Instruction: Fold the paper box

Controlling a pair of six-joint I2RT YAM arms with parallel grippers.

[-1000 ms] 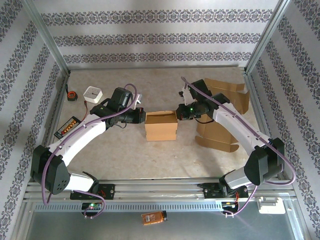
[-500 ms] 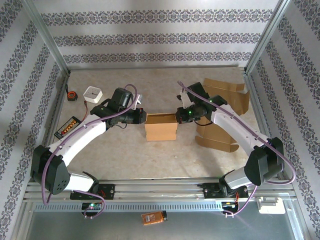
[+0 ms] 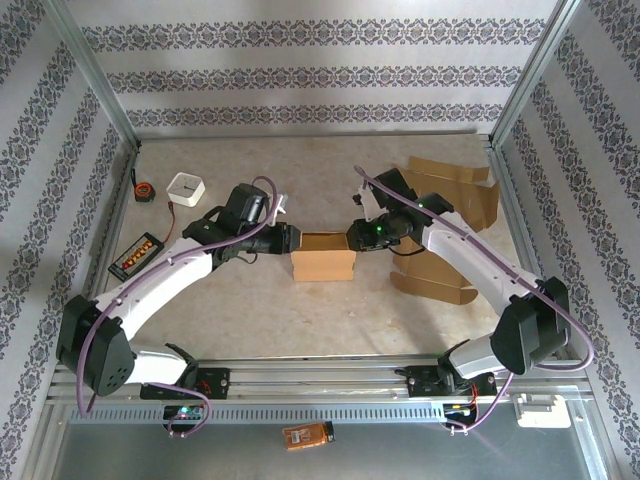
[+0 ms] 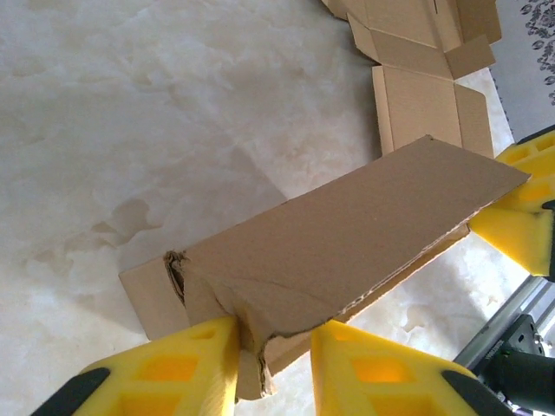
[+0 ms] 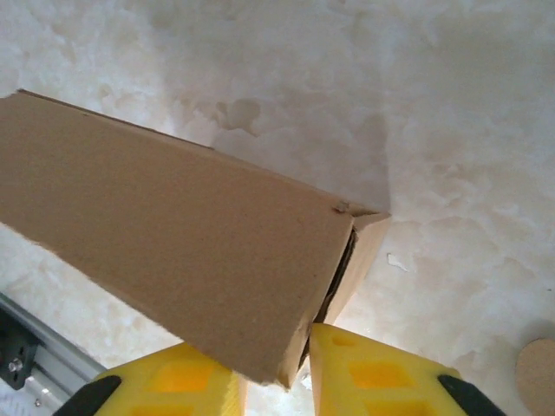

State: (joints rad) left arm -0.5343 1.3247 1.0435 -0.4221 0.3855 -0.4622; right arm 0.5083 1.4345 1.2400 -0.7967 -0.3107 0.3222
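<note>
The paper box (image 3: 323, 257) is plain brown cardboard, as are the flat sheets (image 3: 460, 200). The table (image 3: 300, 170) is beige, marbled. The walls (image 3: 300, 75) are white with dark flowered stripes. The arms (image 3: 165, 275) are white and black, their cables (image 3: 262, 183) purple, the fingers (image 4: 165, 368) bright yellow.

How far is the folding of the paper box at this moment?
Done: the paper box stands on the table as a formed block, top still open. In hand: the left pincer and right pincer straddle its two ends, jaws slightly apart. Left: the corner at the left pincer is crumpled and looks untucked, so the closing probably needs finishing.
</note>
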